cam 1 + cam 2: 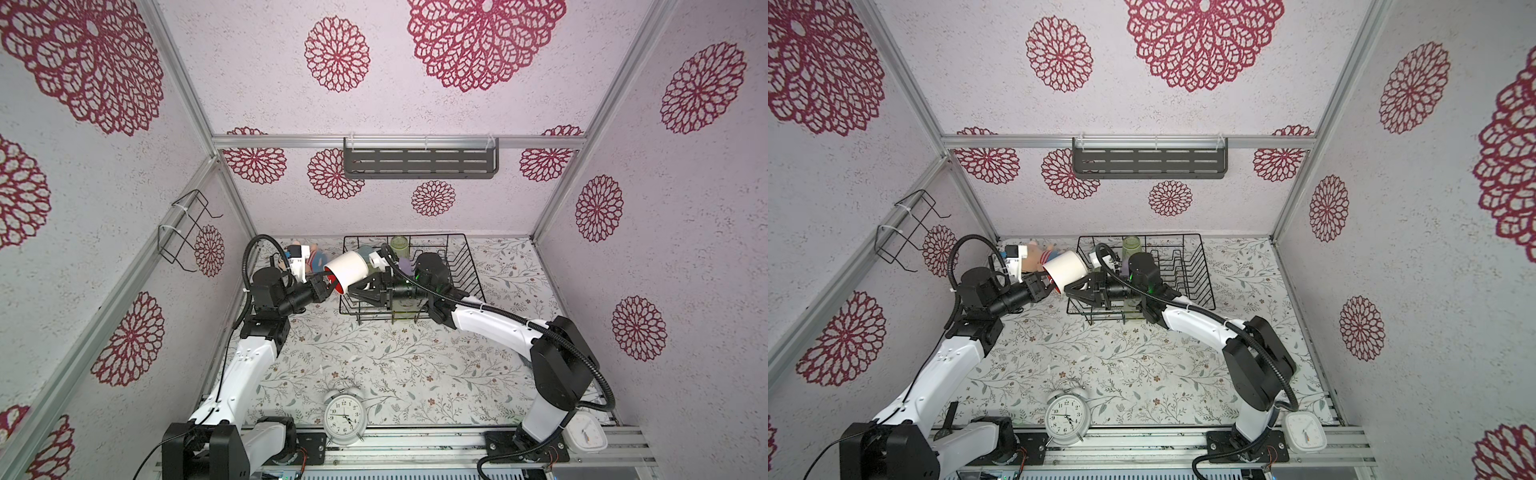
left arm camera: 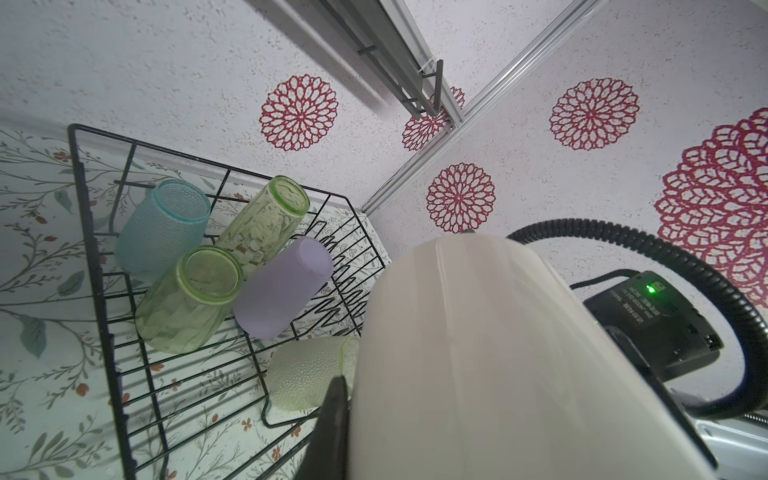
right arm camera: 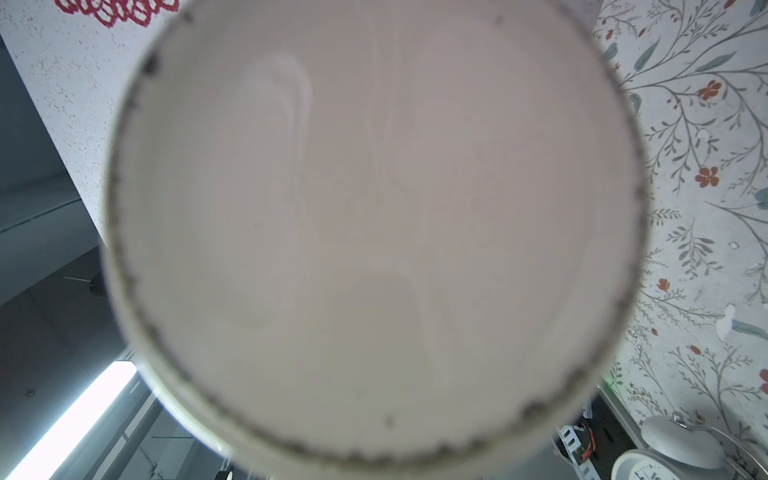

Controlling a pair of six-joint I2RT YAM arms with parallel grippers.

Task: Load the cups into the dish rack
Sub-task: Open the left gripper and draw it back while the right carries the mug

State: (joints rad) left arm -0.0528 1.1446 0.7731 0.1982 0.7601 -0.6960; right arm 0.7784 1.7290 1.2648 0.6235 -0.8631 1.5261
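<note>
A white mug (image 1: 348, 269) with a red inside hangs tilted over the left end of the black wire dish rack (image 1: 469, 266), held between both arms. My left gripper (image 1: 327, 286) is shut on its rim; one finger (image 2: 332, 415) presses the outer wall. My right gripper (image 1: 1077, 289) is shut on the mug's handle side; the mug's base (image 3: 374, 228) hides its fingers in the right wrist view. In the dish rack (image 2: 95, 270) stand a light-blue cup (image 2: 166, 224), two green tumblers (image 2: 266, 220) (image 2: 191, 299) and a lilac tumbler (image 2: 282, 286). A pale green tumbler (image 2: 307, 374) lies on its side.
A twin-bell alarm clock (image 1: 345, 415) stands at the front edge and a white square timer (image 1: 586, 434) by the right arm's base. A plush toy (image 1: 307, 255) lies behind the left arm. A grey slotted shelf (image 1: 419, 162) and a wire bracket (image 1: 187, 232) hang on the walls.
</note>
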